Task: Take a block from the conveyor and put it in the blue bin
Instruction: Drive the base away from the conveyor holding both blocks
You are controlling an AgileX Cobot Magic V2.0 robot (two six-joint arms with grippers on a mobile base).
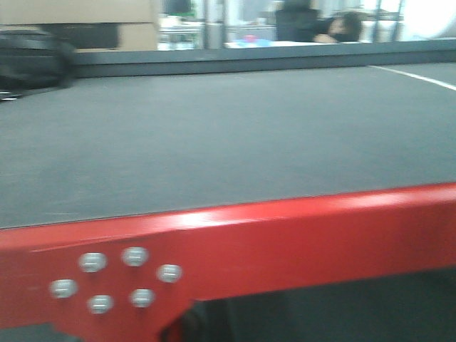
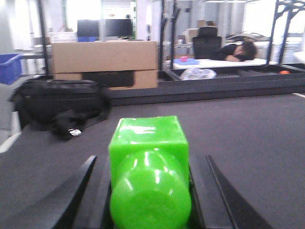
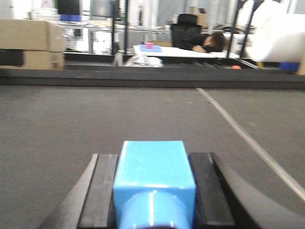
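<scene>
A wide grey conveyor (image 1: 228, 135) on a red steel frame (image 1: 285, 242) is stretching across an open-plan industrial lab, where cardboard boxes (image 2: 105, 64) are sitting stacked, monitors (image 2: 102, 27) are standing behind, and a worker (image 2: 240, 50) is slumping beside an office chair (image 2: 207, 40).

Bright windows (image 2: 83, 9) at the far back wash the room pale. Far left, stacked cardboard boxes (image 2: 105, 64) stand behind a black bag (image 2: 57, 102), with dark monitors (image 2: 118, 27) beyond. Far right, a person (image 2: 244, 50) slumps over a white table (image 2: 228, 63) beside a black office chair (image 2: 207, 40). Dark metal posts (image 2: 164, 33) rise between. A blurred white roll (image 3: 279, 31) shows at right.
</scene>
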